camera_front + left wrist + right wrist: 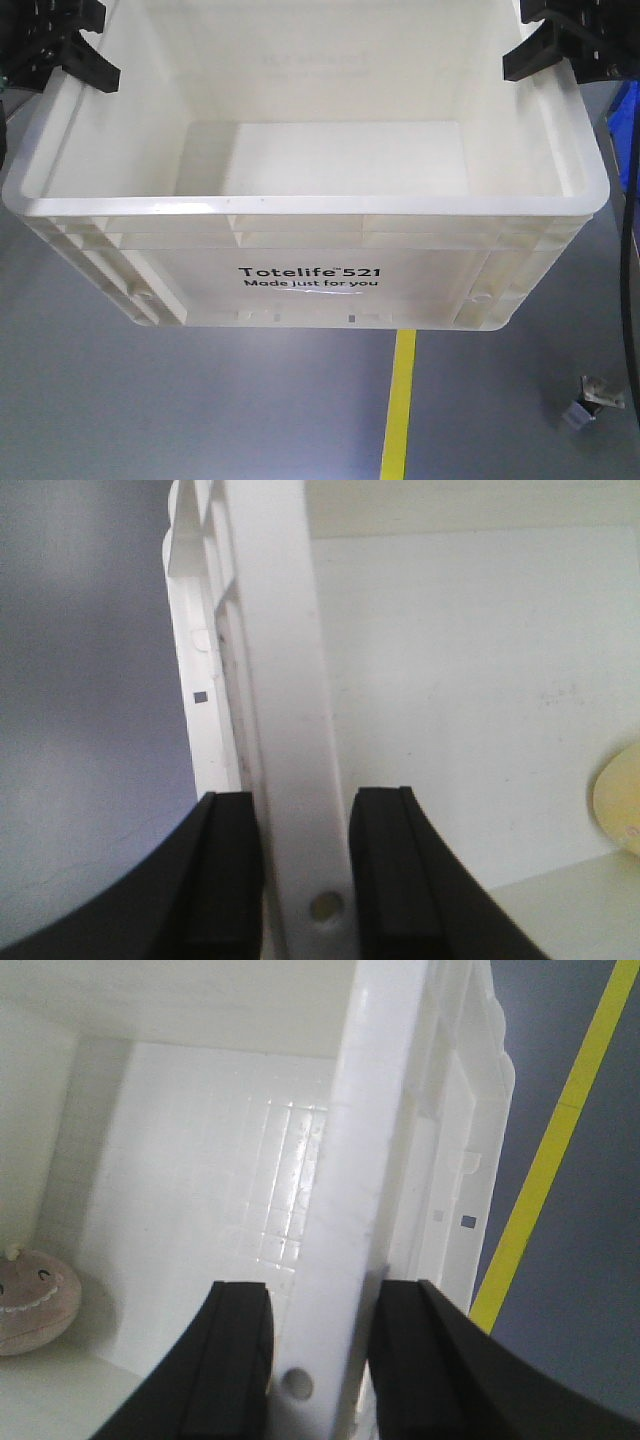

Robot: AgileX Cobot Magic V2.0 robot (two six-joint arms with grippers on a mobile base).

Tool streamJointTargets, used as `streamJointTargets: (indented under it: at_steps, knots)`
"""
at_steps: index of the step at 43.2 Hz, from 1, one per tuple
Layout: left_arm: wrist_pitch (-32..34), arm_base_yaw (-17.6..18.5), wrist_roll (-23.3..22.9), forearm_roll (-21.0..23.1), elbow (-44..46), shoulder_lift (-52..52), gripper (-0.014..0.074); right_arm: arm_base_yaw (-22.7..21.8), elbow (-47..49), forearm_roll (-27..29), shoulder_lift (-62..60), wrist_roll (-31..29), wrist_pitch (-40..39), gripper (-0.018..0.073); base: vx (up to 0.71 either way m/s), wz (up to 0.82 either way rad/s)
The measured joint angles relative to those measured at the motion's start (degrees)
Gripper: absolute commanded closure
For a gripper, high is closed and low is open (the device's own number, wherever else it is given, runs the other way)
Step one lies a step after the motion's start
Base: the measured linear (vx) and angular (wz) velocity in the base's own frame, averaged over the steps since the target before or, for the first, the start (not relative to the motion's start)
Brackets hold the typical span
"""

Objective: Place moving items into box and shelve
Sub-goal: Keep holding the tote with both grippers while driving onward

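The white box [300,205] with black "Totelife 521" print hangs above the grey floor, held at both short sides. My left gripper [75,55] is shut on the box's left rim [280,680], one black finger [225,870] outside the wall and one inside. My right gripper [548,50] is shut on the right rim [360,1160] in the same way. Inside the box, the pinkish-brown plush [35,1300] lies in a bottom corner in the right wrist view. An edge of the yellow plush [620,800] shows in the left wrist view. In the front view both moving items are hidden.
A yellow floor line [403,400] runs under the box toward me and shows beside the box [560,1130]. A blue bin [628,130] stands at the right edge. A small grey caster-like object [590,400] sits on the floor at lower right.
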State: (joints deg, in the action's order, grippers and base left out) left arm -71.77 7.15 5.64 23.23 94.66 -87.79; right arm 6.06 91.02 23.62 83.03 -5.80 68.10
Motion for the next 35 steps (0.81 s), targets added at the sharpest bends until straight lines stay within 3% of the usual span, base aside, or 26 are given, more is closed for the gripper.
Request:
streamJointTargets:
  at_steps: [35]
  knots:
    - [0.0, 0.0, 0.0, 0.0, 0.0, 0.0, 0.06, 0.0, 0.0, 0.0, 0.0, 0.0, 0.0, 0.0559, 0.52, -0.08]
